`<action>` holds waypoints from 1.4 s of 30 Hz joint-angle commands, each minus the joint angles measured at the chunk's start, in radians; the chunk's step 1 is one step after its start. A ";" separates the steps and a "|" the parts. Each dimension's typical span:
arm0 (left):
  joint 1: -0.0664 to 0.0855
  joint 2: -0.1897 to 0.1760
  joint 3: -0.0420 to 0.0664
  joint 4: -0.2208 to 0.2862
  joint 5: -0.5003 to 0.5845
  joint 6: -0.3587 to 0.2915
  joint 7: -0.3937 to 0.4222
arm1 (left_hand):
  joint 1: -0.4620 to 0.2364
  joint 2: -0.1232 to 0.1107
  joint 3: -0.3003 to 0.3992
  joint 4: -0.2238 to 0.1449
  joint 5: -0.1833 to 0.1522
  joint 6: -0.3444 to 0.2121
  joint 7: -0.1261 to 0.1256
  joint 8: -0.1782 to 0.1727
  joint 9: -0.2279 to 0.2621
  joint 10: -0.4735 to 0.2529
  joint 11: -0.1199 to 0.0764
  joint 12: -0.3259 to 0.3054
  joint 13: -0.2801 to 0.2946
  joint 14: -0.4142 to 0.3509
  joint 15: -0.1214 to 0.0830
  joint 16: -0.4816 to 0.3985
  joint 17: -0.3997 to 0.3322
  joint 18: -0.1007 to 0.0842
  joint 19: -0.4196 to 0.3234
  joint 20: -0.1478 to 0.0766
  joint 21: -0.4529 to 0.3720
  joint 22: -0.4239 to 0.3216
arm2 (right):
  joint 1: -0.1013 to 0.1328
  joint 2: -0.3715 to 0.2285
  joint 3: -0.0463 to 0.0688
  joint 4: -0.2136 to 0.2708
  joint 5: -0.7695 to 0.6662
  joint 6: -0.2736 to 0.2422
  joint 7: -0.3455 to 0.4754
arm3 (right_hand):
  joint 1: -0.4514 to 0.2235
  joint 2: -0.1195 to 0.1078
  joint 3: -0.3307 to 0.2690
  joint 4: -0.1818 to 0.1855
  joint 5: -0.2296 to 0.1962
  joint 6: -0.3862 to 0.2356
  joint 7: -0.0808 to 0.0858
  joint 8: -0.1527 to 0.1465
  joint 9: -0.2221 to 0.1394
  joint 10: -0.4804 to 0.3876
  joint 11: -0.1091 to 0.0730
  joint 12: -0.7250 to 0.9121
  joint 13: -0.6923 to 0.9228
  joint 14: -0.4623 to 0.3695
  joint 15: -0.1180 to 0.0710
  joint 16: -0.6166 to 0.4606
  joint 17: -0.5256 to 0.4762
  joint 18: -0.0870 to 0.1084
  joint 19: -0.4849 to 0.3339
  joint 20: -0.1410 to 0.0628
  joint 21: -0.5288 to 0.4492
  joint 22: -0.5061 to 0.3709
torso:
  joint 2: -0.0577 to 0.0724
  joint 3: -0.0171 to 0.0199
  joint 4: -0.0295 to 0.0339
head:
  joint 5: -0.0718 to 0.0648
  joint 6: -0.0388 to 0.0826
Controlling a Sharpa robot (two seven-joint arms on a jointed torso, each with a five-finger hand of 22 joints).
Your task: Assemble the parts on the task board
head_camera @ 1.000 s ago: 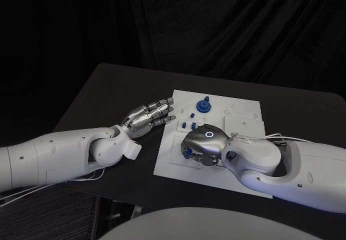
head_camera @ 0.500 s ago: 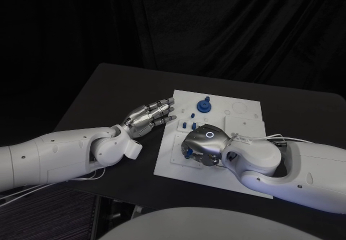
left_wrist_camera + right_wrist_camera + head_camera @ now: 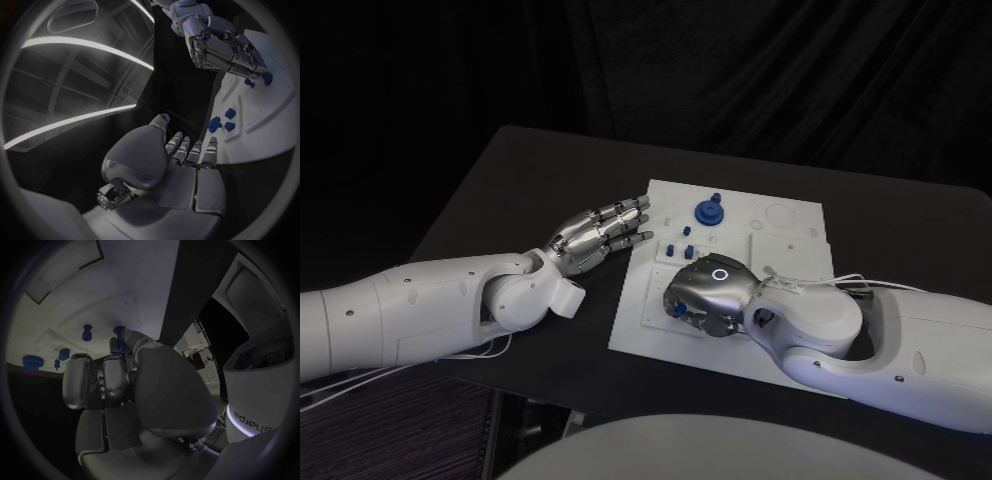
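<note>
Right hand point(image 3: 708, 292) shifted slightly nearer over task board point(image 3: 783, 215), fingers curled down onto small blue parts point(image 3: 678, 309); actual grip unclear. Left hand point(image 3: 599, 234) unmoved, open beside board. Seating probably underway.

A white rectangular task board point(image 3: 776, 225) lies flat on the black bench point(image 3: 502, 190). Near the board's far edge stands a round blue part point(image 3: 710, 211) with a small blue peg just behind it. Just nearer than it, toward the board's middle, sit a few small blue pieces point(image 3: 678, 248) close together. Nearer still, more small blue parts point(image 3: 681, 309) lie on a raised square section of the board, partly hidden under the right hand point(image 3: 708, 293), whose fingers curl down onto them.
</note>
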 commanded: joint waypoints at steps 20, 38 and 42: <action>-0.003 0.005 0.001 -0.006 0.003 0.013 0.002 | 0.001 0.004 0.010 0.001 0.006 0.005 0.007 0.007 0.001 0.002 -0.001 -0.002 0.000 0.002 -0.003 0.001 0.000 0.002 0.006 -0.002 0.005 -0.003 | -0.004 -0.017 -0.001 -0.011 -0.007 -0.017 -0.035 | -0.058 -0.122 -0.251 0.179 -0.165 -0.734 -0.157 -0.204 -0.226 -0.409 0.012 -0.110 -0.031 -0.121 0.051 -0.091 -0.156 0.027 -0.126 0.044 -0.231 0.116 | -0.001 -0.0005 -0.0004 | -0.004 0.000; -0.004 -0.010 0.001 0.002 0.003 0.004 0.004 | 0.001 0.003 0.011 0.001 0.006 0.008 0.008 0.008 0.002 0.001 -0.002 -0.001 0.000 0.002 -0.002 0.002 0.000 0.002 0.006 -0.002 0.005 -0.002 | 0.093 -0.214 0.000 0.101 0.195 -0.289 0.013 | -0.027 -0.039 -0.172 0.170 -0.097 -0.428 -0.058 -0.111 -0.175 -0.415 0.004 0.086 0.014 -0.116 0.050 -0.070 -0.138 0.025 -0.111 0.045 -0.225 0.126 | -0.004 0.0009 -0.0011 | -0.035 0.000; -0.004 -0.014 0.001 0.006 0.003 0.000 0.005 | 0.001 0.003 0.011 0.001 0.005 0.009 0.008 0.008 0.002 0.001 -0.002 0.001 0.000 0.002 -0.002 0.003 0.000 0.002 0.006 -0.002 0.005 -0.002 | 0.145 -0.311 -0.001 0.149 0.330 -0.315 0.015 | 0.006 -0.011 -0.137 0.157 -0.043 -0.312 -0.003 -0.064 -0.157 -0.268 -0.024 0.238 0.067 -0.120 0.048 -0.075 -0.149 0.025 -0.110 0.044 -0.230 0.126 | -0.005 0.0008 0.0015 | -0.063 0.000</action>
